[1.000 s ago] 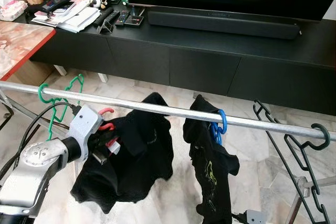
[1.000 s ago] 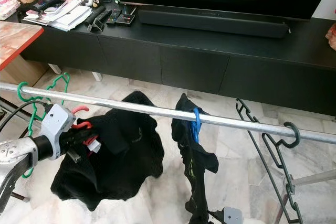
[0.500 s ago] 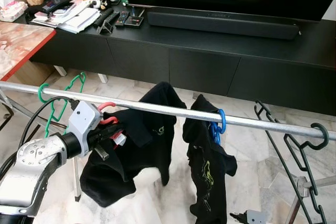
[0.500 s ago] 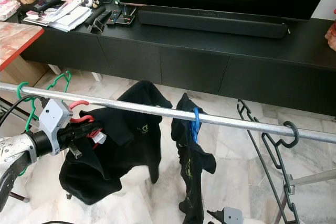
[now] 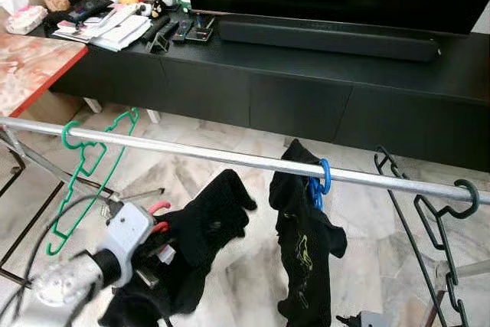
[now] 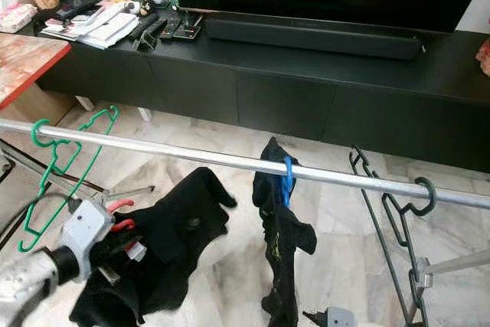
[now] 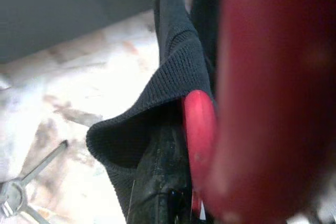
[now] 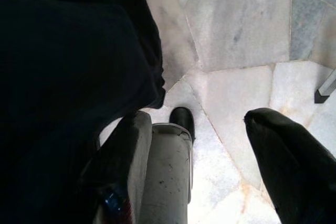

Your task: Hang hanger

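Observation:
A red hanger [image 5: 158, 227] carrying a black garment [image 5: 205, 229] is held in my left gripper [image 5: 157, 241], which is shut on it just under the hook. The hook [image 5: 157, 207] sits well below the silver rail [image 5: 230, 157], short of touching it. The garment droops toward the floor. Close up in the left wrist view, the red hanger [image 7: 200, 129] lies against the garment's knitted collar [image 7: 157, 98] beside a black finger [image 7: 160, 187]. My right arm hangs idle, its gripper [image 8: 210, 145] open above the marble floor.
On the rail hang a green hanger [image 5: 86, 168] at the left, a blue hanger [image 5: 322, 180] with a black shirt [image 5: 305, 250] in the middle, and a black hanger [image 5: 459, 201] at the right. Behind stands a black TV cabinet [image 5: 306, 89]. A red-edged table [image 5: 31, 67] is at the left.
My left gripper has dropped down and away from the rail, taking the red hanger and garment with it. The green hanger has swung. The camera shifted slightly.

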Robot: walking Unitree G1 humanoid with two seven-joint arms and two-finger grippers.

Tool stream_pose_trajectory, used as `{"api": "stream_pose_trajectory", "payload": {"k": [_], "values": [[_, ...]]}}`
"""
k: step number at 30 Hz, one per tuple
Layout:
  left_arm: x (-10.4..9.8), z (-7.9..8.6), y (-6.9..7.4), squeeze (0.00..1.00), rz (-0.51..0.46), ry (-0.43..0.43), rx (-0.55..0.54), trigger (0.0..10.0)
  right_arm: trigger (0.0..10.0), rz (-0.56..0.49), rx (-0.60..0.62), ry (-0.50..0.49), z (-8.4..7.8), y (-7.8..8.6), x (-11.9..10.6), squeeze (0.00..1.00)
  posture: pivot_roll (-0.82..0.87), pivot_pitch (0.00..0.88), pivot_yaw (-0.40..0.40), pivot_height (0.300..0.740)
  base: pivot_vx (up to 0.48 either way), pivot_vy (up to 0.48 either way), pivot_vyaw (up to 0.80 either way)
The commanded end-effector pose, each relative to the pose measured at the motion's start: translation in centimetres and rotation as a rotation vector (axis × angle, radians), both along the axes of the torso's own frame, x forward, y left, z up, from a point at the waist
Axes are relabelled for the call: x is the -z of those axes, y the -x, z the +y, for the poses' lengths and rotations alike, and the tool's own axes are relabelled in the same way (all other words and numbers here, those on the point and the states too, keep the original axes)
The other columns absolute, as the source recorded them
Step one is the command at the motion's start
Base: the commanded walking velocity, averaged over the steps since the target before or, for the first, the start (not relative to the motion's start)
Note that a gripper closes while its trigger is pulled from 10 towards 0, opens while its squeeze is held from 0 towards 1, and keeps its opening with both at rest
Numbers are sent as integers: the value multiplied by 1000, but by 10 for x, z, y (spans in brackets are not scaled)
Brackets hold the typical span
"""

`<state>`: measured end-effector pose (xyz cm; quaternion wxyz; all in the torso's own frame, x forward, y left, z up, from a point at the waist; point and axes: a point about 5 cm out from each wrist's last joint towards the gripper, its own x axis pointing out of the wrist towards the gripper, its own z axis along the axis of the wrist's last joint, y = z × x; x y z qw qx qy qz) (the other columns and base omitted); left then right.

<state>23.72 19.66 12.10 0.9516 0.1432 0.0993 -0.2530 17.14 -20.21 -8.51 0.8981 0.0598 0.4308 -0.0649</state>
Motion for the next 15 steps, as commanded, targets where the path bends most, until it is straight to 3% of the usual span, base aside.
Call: {"api": "stream_pose_trajectory", "payload": {"k": [1, 4, 6, 7, 15], "values": [[-1, 2, 1, 0, -80, 4, -110, 10000, 10000, 20, 0, -4, 2, 8, 4, 0, 34, 165, 79, 740, 0, 0, 0], [8, 1, 3, 0, -76, 27, -173, 10000, 10000, 21, -1, -4, 2, 8, 4, 0, 32, 158, 82, 740, 0, 0, 0], [40, 2, 9, 0, -34, 32, -369, 10000, 10000, 23, 1, -4, 2, 9, 4, 0, 3, 146, 77, 740, 0, 0, 0], [44, 2, 10, 0, -26, 33, -401, 10000, 10000, 24, 3, -4, 1, 9, 4, 0, 6, 138, 73, 740, 0, 0, 0], [56, 0, 8, 0, 2, 58, -461, 10000, 10000, 37, 13, 8, -2, 12, 5, 0, 8, 116, 63, 740, 0, 34, 0]]}}
